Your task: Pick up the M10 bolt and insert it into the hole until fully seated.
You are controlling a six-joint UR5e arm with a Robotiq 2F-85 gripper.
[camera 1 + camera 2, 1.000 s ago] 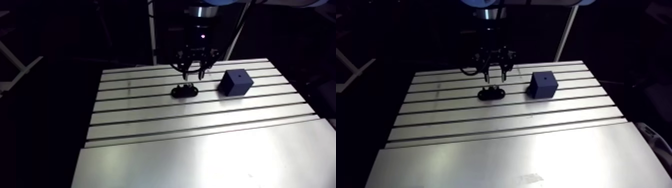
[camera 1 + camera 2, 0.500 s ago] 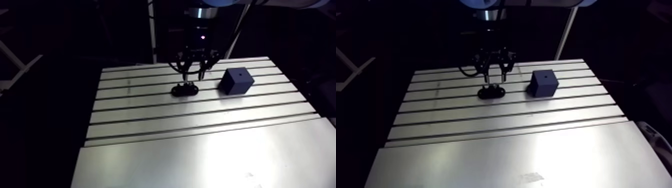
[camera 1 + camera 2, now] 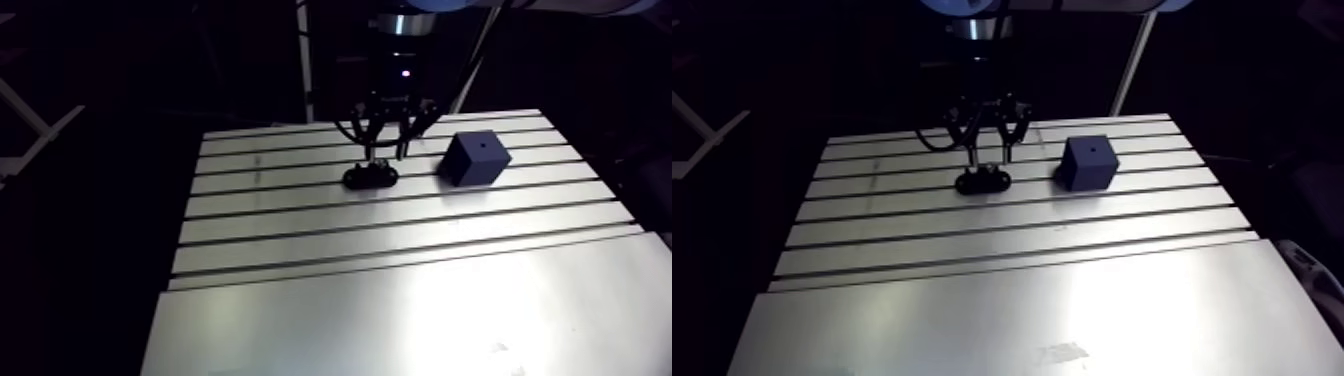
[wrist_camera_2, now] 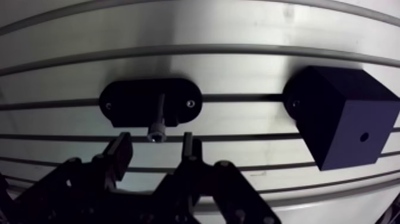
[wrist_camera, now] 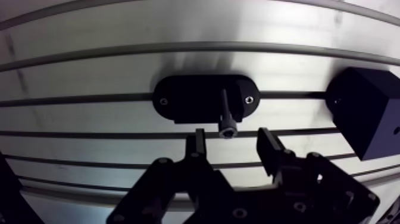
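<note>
We have brought the gripper (image 5: 231, 142) lower than it was earlier: in the arm view its fingertips now hang just above the holder (image 5: 190, 98). Its fingers are spread wide and hold nothing. The M10 bolt (image 5: 227, 116) stands in the holder, head up, in line with the gap between them. The block (image 5: 364, 119) with its hole (image 4: 363, 137) sits beside the holder, apart from it. We judge the grasp comes next: a little more descent, then closing

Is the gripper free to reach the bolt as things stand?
Likely yes: the gripper is open just above the bolt, which stands clear in its black holder; the block sits off to the side.
</note>
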